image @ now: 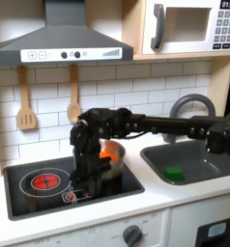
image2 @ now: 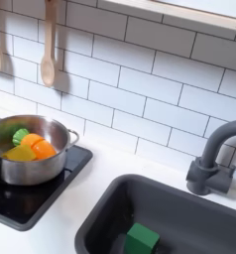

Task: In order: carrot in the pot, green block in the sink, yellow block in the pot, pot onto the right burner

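The steel pot (image2: 36, 171) stands on the black cooktop (image2: 21, 203). Inside it lie the orange carrot (image2: 43, 149) with its green end and the yellow block (image2: 20, 154). The green block (image2: 142, 239) rests on the floor of the dark grey sink (image2: 110, 213). In the first exterior view the black arm reaches in from the right, and my gripper (image: 88, 177) points down at the left side of the pot (image: 115, 166), which sits on the right part of the cooktop with orange (image: 110, 151) showing inside. The arm hides the fingers. The green block (image: 173, 174) shows in the sink (image: 199, 159).
A red-ringed burner (image: 44, 180) lies on the cooktop's left in the first exterior view. The dark arched faucet (image2: 214, 164) stands behind the sink. Wooden utensils (image: 26, 101) hang on the tiled wall, under a range hood (image: 64, 43) and a microwave (image: 189, 24).
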{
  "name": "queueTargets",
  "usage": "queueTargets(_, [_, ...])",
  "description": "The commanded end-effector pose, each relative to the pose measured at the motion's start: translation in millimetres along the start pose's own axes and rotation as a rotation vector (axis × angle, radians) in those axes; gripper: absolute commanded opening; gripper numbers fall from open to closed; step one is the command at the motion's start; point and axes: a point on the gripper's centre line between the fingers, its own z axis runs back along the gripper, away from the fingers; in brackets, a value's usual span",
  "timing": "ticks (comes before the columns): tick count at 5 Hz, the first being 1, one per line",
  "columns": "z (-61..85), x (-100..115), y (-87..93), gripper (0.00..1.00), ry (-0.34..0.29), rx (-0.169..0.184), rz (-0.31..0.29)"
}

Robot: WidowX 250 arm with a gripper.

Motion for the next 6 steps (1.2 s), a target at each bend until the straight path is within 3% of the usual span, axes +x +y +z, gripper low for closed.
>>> queueTargets(1, [-2.7,0,0.8,0.0,0.017,-0.001,0.008])
queueTargets(4, [-6.8,-6,3.8,0.0,0.029,0.027,-0.004])
queueTargets(6, [30.6,-3,1.2,0.0,-0.071,0.003,-0.007])
